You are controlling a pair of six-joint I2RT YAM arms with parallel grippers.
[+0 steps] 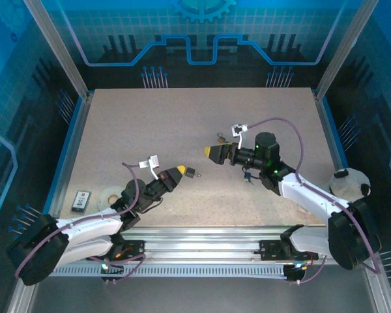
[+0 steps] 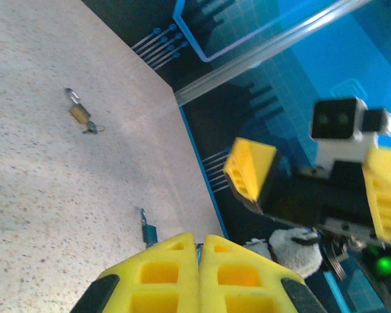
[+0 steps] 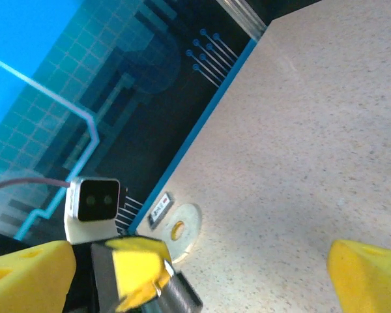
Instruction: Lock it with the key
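Left jaws pinch a small teal piece (image 2: 147,231), maybe the key. Right jaws spread wide, holding nothing. The padlock (image 1: 219,137) lies on the counter (image 1: 150,124) above the picture's middle. Next, bring key to lock.

Left arm (image 1: 91,228) lies pretty low, stretched from the near-left corner of the table toward the middle. The left gripper (image 1: 177,172) is clamped tight, its yellow fingers (image 2: 163,274) pressed flat together with just a seam between them. Right arm (image 1: 313,195) comes off the near-right corner, elbow bent, wrist turned left. The right gripper (image 1: 215,153) is spread wide, its two pads (image 3: 368,274) far apart. The two grippers face each other mid-table, tips near but not touching.
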